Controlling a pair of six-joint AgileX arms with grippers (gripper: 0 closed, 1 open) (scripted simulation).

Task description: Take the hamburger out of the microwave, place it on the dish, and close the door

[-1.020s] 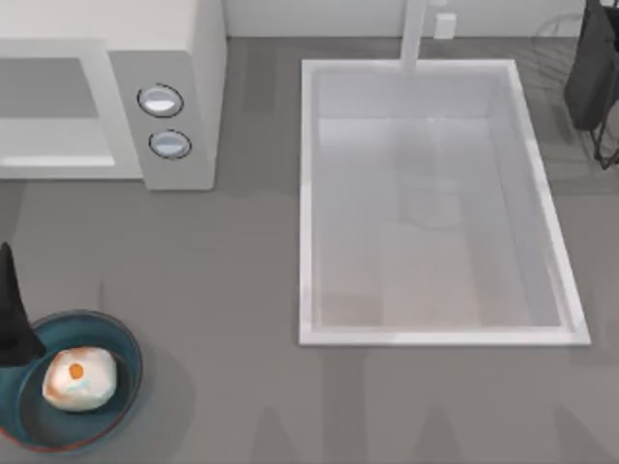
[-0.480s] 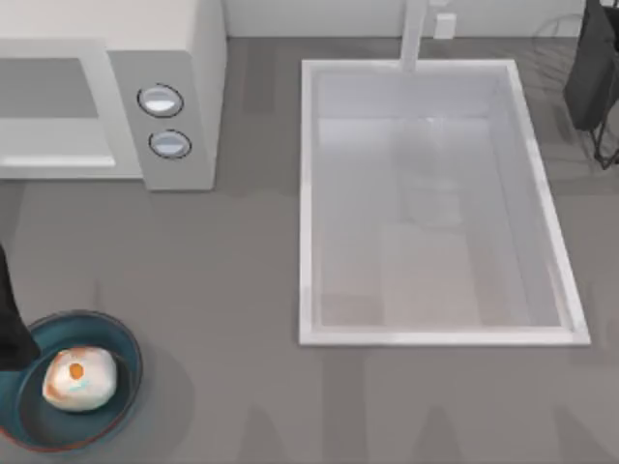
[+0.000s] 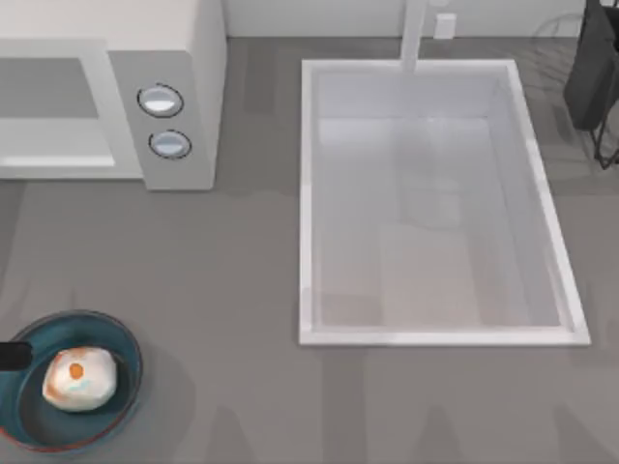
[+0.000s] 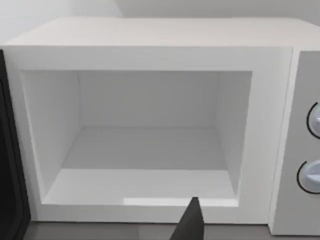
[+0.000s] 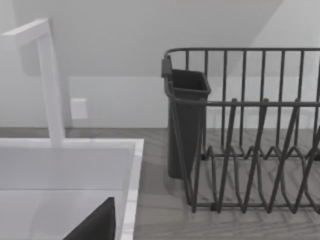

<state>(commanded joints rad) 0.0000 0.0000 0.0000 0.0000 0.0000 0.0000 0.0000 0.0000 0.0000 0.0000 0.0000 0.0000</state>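
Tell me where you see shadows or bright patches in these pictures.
Top view: soft shadow on the counter right of the dish; pale bright patch on the sink floor. Left wrist view: the microwave cavity has a bright strip along its front floor and shaded side walls. Right wrist view: even light, diagonal wall shading.

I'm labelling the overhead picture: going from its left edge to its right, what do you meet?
Left gripper → hamburger on the dish → microwave, its knobs → sink → faucet → dish rack.
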